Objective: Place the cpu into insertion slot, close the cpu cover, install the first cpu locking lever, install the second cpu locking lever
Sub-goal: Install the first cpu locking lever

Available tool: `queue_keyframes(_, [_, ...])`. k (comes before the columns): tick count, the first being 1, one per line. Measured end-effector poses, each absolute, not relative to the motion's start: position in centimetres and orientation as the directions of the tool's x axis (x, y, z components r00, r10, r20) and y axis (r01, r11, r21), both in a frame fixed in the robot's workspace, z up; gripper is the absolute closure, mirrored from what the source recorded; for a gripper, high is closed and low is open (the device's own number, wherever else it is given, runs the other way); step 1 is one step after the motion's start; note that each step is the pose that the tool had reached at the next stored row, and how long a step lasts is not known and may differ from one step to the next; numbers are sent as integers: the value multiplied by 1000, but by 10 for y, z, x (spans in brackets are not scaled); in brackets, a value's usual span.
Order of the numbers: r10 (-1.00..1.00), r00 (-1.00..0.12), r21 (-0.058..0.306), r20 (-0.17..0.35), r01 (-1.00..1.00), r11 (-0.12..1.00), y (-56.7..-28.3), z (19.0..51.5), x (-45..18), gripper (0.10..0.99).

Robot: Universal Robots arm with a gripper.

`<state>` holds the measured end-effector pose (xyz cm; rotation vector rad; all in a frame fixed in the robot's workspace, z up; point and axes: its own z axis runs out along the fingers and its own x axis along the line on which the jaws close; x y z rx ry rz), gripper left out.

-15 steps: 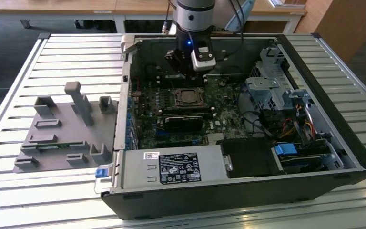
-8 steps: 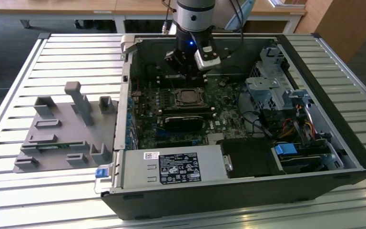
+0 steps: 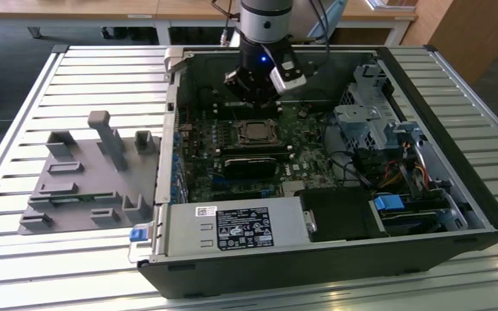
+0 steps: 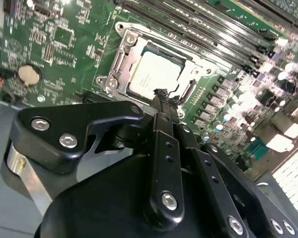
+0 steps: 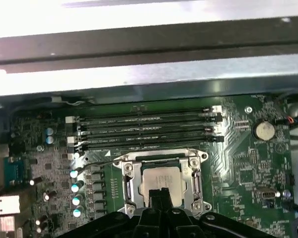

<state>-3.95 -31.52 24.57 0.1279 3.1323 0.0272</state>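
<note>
The cpu [image 4: 153, 74] lies flat in the insertion slot [image 4: 120, 29] on the green board, its silver top showing through the cut-out of the cpu cover [image 4: 126, 62], which lies down around it. In the first wrist view the cpu [image 5: 161, 177] sits in the same frame [image 5: 130, 181], and a thin wire lever [image 5: 97, 161] sticks out from one socket corner. My gripper [image 4: 161, 95] is shut with nothing in it, its tips hovering just over the socket's edge. In the exterior view the gripper [image 3: 256, 103] hangs inside the case just behind the socket [image 3: 255, 131].
Long black memory slots [image 5: 144, 131] run beside the socket. The case walls [image 3: 173, 97] enclose the board. A drive cage [image 3: 366, 123] and cables stand at the exterior view's right, a power supply [image 3: 236, 227] at the front, a grey fixture [image 3: 85, 175] on the slatted table at the left.
</note>
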Motion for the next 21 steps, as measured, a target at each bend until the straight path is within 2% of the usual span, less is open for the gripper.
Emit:
queue_keyframes(5, [40,-999,50,-4,40,998,-315,245,-41,980])
queue_keyframes(21, [37,-999,53,-6,37,998,-315,252,-69,980])
